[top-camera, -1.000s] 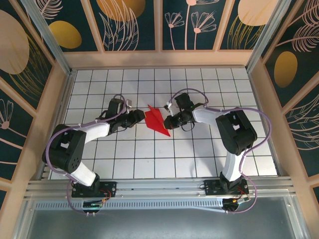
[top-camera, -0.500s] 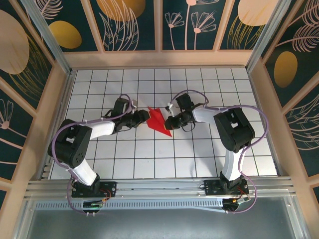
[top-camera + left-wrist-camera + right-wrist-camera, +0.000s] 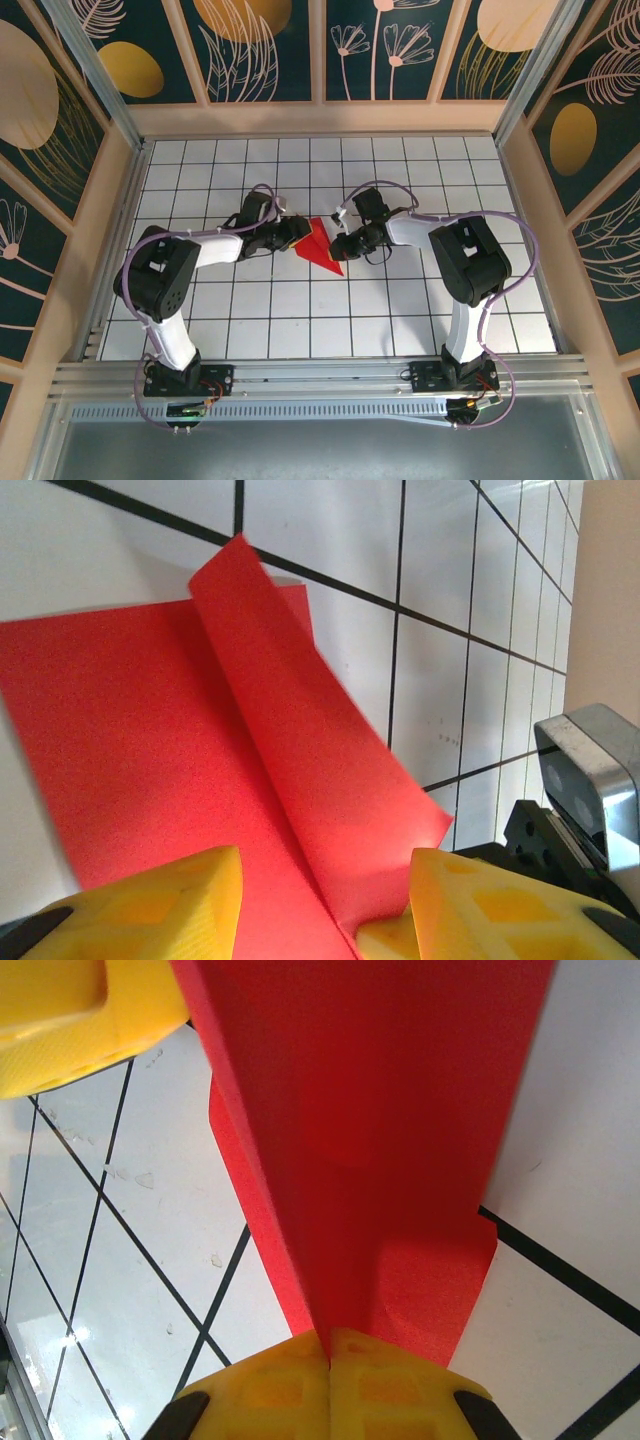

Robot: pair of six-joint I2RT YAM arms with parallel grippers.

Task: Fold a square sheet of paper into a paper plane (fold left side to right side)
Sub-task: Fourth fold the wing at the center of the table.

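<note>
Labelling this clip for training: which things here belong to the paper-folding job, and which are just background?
Job in hand:
red paper
right gripper, shut on the paper
left gripper, open, straddling a raised flap

Background:
gridded table
patterned wall panels
purple cables

Bright, even light from above, with soft shadows under both arms on the white tabletop [image 3: 300, 320]. Left wrist view, the red paper [image 3: 150, 730] looks slightly grainy. Right wrist view goes soft up close, with glare spots lower left.
</note>
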